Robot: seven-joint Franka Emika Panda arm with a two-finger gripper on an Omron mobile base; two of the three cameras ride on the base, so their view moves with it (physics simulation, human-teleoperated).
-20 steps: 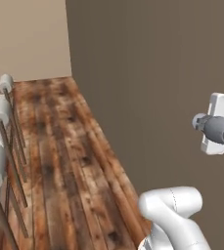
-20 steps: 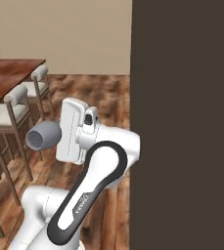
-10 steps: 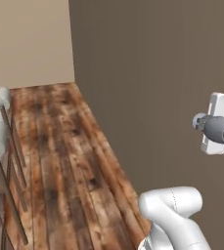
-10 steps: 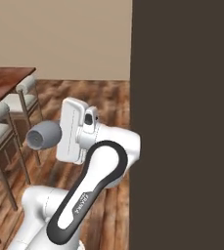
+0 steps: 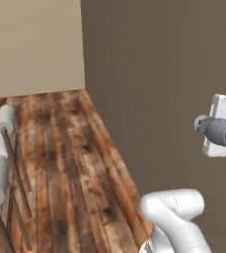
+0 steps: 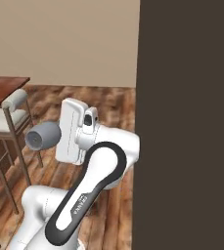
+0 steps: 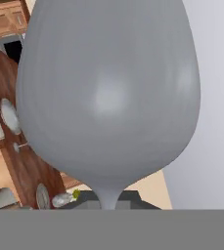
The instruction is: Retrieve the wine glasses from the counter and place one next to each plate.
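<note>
While the base sits out on the wooden floor (image 5: 60, 163) beside a tall dark wall (image 6: 187, 122), the wine glass (image 7: 108, 93) rides in the gripper. In both base views the glass (image 5: 222, 131) lies sideways, poking out from the white hand.

Handling, as a judgement: a thin-walled stemmed glass, light, stiff, smooth and probably slippery, and fragile at the stem. The safest hold is low on the stem, just under the bowl, where two narrow fingers can close fully. The hand view fits that: the bowl fills the picture and the stem (image 7: 107, 197) narrows down to the bottom edge, where the fingertips are. The fingertips themselves are visible, closed on the stem just under the bowl; they are pressed nearly together, which suits a thin stem.

Orientation: the long axis runs stem to rim and is roughly level, not upright. In the right base view the rim (image 6: 35, 139) opens away from the hand, toward the stools (image 6: 13, 114) and the dark wooden top (image 6: 1, 88) on the left. It will need tipping foot-down before it is set down.

Far behind the bowl in the hand view, a plate (image 7: 9, 114) lies on a reddish-brown top; a second pale disc (image 7: 42, 196) may be another plate, too small to say.
</note>
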